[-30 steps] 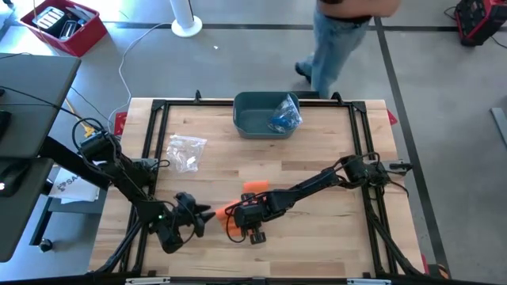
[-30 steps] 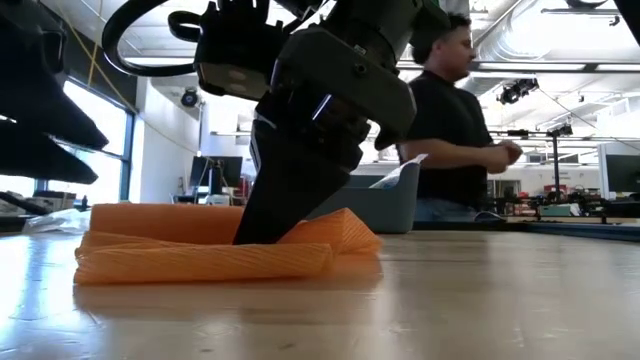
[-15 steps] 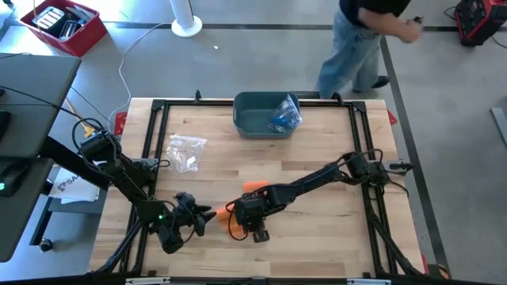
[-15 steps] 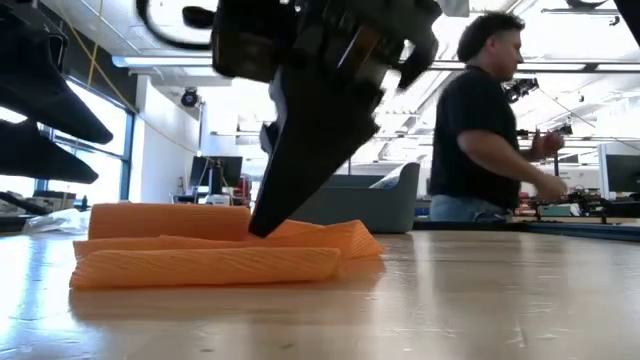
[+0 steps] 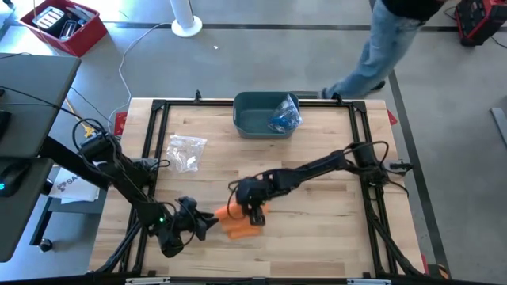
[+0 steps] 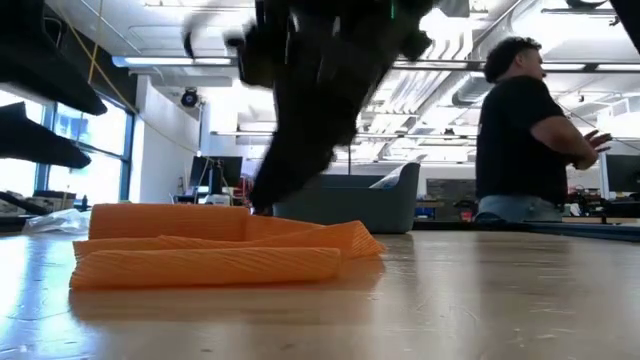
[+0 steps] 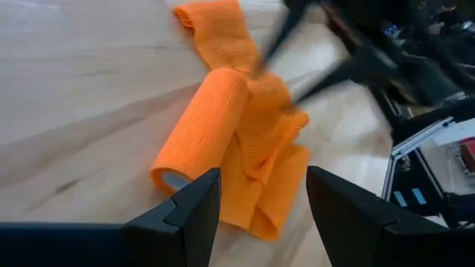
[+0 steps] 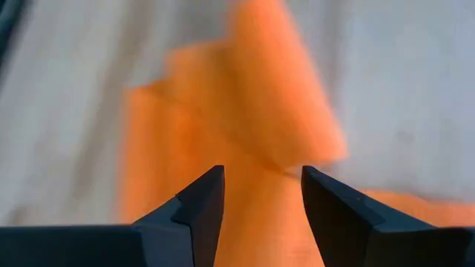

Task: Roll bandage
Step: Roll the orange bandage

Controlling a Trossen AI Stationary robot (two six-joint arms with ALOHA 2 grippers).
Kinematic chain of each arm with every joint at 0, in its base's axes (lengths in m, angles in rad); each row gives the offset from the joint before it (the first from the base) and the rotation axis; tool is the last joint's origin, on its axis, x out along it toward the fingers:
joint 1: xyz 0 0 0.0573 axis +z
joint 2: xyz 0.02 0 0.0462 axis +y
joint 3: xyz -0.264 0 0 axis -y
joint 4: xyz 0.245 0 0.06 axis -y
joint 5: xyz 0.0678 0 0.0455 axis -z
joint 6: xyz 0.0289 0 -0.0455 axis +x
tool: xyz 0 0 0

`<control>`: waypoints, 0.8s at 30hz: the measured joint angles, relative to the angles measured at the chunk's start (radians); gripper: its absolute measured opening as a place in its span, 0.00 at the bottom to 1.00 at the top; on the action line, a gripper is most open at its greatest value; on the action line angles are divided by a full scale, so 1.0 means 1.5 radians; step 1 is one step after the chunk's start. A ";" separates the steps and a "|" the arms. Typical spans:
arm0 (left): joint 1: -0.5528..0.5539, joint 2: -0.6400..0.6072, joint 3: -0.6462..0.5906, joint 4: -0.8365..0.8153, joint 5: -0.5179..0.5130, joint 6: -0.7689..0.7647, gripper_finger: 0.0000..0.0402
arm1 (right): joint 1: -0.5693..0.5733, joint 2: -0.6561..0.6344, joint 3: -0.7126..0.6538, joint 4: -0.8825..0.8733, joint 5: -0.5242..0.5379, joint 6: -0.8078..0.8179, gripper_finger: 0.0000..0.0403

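The right gripper (image 5: 252, 212) hangs just above the orange bandage (image 5: 240, 223), its fingers apart and holding nothing. The bandage lies on the wooden table (image 5: 317, 237) near the front edge, partly rolled, with loose folds beside the roll. The left gripper (image 5: 207, 224) waits just beside it, fingers also parted, empty.

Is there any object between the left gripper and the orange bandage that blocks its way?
Nothing visible does. The left gripper stands open, and only bare table lies between it and the orange bandage. The right gripper, also open, hovers over the bandage's far part.
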 joint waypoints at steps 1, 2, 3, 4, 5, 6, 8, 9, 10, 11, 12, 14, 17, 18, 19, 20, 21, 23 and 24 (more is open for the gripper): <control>0.000 0.007 0.000 0.004 0.000 -0.004 0.48 | -0.009 0.000 -0.020 0.021 0.002 0.016 0.43; 0.000 0.015 0.000 0.009 0.000 -0.009 0.48 | -0.017 0.000 -0.040 0.041 0.003 0.029 0.43; 0.000 0.026 0.000 0.020 0.000 -0.013 0.48 | -0.022 0.000 -0.058 0.062 0.002 0.038 0.43; 0.000 0.041 0.000 0.034 0.000 -0.017 0.48 | -0.026 0.000 -0.075 0.088 -0.002 0.047 0.43; 0.000 0.056 0.000 0.046 0.000 -0.021 0.48 | -0.028 0.000 -0.090 0.117 -0.011 0.048 0.43; 0.000 0.073 0.000 0.058 0.000 -0.023 0.48 | -0.029 0.000 -0.105 0.149 -0.021 0.050 0.43; 0.000 0.103 0.000 0.088 0.000 -0.023 0.48 | -0.028 0.000 -0.130 0.199 -0.031 0.053 0.43; 0.000 0.118 0.000 0.099 0.000 -0.023 0.48 | -0.026 0.000 -0.140 0.221 -0.032 0.061 0.43; 0.000 0.132 0.000 0.109 -0.003 -0.025 0.48 | -0.024 0.000 -0.151 0.248 -0.032 0.067 0.43; 0.000 0.143 0.001 0.118 -0.022 -0.025 0.48 | -0.022 0.000 -0.160 0.276 -0.032 0.077 0.43; 0.000 0.152 0.002 0.130 -0.038 -0.025 0.48 | -0.019 0.000 -0.169 0.299 -0.033 0.081 0.43; 0.000 0.169 0.003 0.144 -0.078 -0.023 0.48 | -0.013 0.000 -0.186 0.325 -0.032 0.086 0.43; -0.001 0.174 0.002 0.143 -0.120 -0.027 0.48 | -0.008 0.000 -0.205 0.357 -0.030 0.088 0.43; 0.000 0.174 0.001 0.136 -0.128 -0.023 0.48 | -0.006 0.000 -0.210 0.364 -0.029 0.087 0.43; 0.000 0.173 0.001 0.132 -0.131 -0.020 0.48 | -0.005 0.000 -0.211 0.365 -0.029 0.087 0.43; 0.001 0.170 0.000 0.128 -0.129 -0.017 0.48 | -0.005 0.000 -0.213 0.367 -0.029 0.085 0.43; 0.003 0.169 0.000 0.124 -0.126 -0.015 0.48 | -0.005 0.000 -0.213 0.369 -0.029 0.085 0.43; 0.005 0.167 0.000 0.110 -0.122 -0.015 0.48 | -0.005 0.000 -0.214 0.375 -0.030 0.085 0.43; 0.007 0.167 0.000 0.103 -0.122 -0.015 0.48 | -0.005 0.000 -0.214 0.378 -0.030 0.086 0.43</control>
